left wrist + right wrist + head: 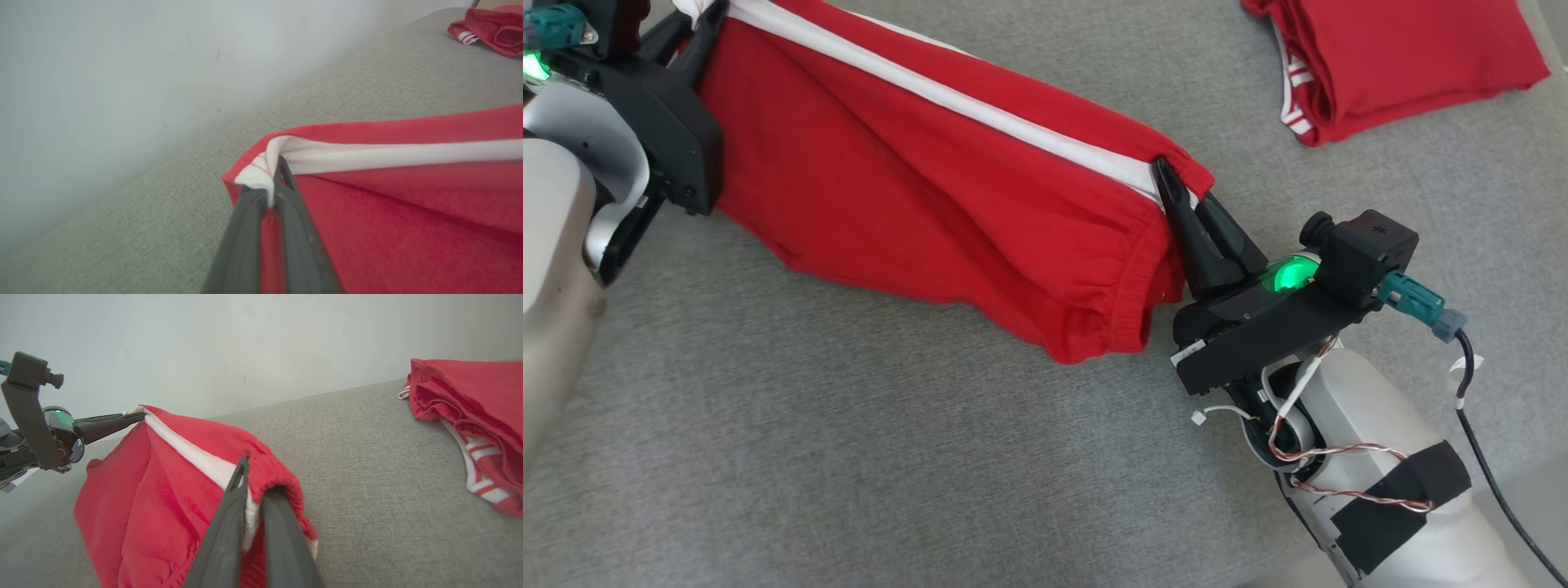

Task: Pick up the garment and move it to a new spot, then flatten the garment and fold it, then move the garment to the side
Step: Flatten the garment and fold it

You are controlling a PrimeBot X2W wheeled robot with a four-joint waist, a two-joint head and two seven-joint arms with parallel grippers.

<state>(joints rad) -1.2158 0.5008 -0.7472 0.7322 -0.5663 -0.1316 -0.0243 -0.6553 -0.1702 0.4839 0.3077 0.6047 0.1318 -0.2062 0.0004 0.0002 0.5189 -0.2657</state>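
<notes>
Because both ends of its white side stripe are being pinched, the red knit garment with the elastic waistband (915, 188) is hanging stretched across the upper middle of the head view, sagging toward the grey woven surface (849, 457). The left gripper (690, 41), upper left, is clamping the hem corner; the right gripper (1176, 192), centre right, is clamping the waistband, probably to carry it taut. A folded red striped garment (1388, 65) is lying well apart, upper right
</notes>
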